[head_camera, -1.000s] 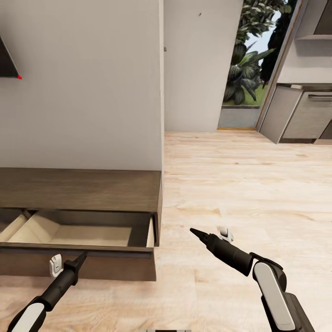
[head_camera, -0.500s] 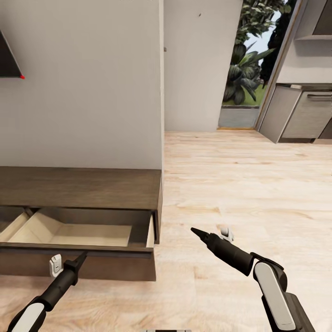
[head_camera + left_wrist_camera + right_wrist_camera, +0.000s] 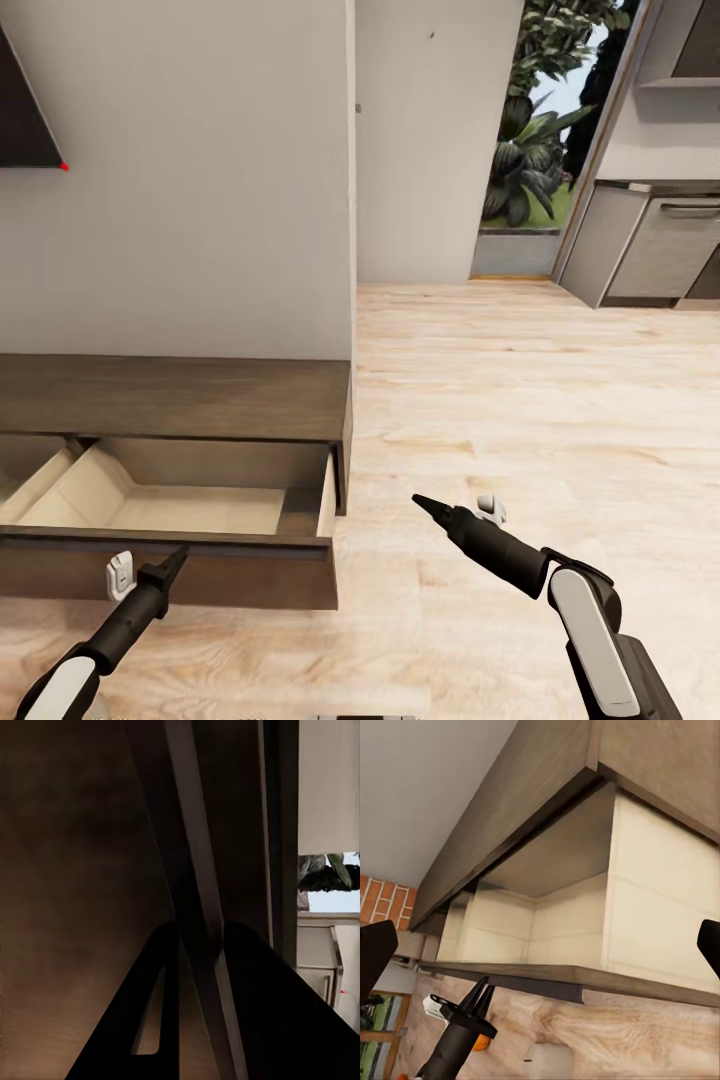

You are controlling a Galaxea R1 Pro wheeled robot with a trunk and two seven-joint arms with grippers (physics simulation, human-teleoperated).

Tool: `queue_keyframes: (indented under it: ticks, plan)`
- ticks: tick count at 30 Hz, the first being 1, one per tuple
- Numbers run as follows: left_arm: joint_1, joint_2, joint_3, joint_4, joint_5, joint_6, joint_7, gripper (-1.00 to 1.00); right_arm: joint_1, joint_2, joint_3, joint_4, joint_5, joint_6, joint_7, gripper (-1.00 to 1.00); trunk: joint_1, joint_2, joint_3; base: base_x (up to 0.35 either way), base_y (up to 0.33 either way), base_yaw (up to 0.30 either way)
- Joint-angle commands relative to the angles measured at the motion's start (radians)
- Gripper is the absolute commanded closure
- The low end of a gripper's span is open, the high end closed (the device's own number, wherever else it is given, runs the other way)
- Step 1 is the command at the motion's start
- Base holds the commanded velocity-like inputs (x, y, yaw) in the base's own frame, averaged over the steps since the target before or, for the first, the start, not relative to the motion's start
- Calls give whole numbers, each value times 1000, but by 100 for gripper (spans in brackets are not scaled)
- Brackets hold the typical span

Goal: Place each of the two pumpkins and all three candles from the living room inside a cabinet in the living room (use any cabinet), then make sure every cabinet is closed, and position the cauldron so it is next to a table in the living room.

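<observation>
Head view: high vantage, facing forward and down over both arms; open drawer [image 3: 190,505] of cabinet [image 3: 175,398] at lower left, wood floor [image 3: 540,400] ahead, kitchen units [image 3: 650,250] far right. Left wrist view: very near, sighting along fingers [image 3: 150,1020] straddling drawer front's top edge [image 3: 199,945]. Right wrist view: above drawer's level, off to its right, facing across and down into same drawer [image 3: 555,937]; left arm [image 3: 457,1035] also in view. Shared by all three: drawer.

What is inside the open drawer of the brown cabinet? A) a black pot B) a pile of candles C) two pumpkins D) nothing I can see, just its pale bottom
D: in the head view the drawer of the cabinet is pulled out, and the part of its beige inside that shows is bare.
</observation>
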Motion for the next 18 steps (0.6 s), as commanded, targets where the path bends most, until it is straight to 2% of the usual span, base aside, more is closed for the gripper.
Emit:
queue_keyframes:
  ticks: [1, 9, 18]
  plan:
    - [0, -1, -31, -3, 0, 5, -6, 100, 0, 0, 0, 0, 0, 0, 0, -100, 0, 0, 0, -34, 0, 0]
    - [0, -1, -31, -3, -1, 5, -6, 100, 0, 0, 2, 0, 0, 0, 0, -100, 0, 0, 0, -102, 0, 0]
    - [0, -1, -31, -3, -1, 5, -3, 100, -1, 0, 2, 0, 0, 0, 0, -100, 0, 0, 0, -11, 0, 0]
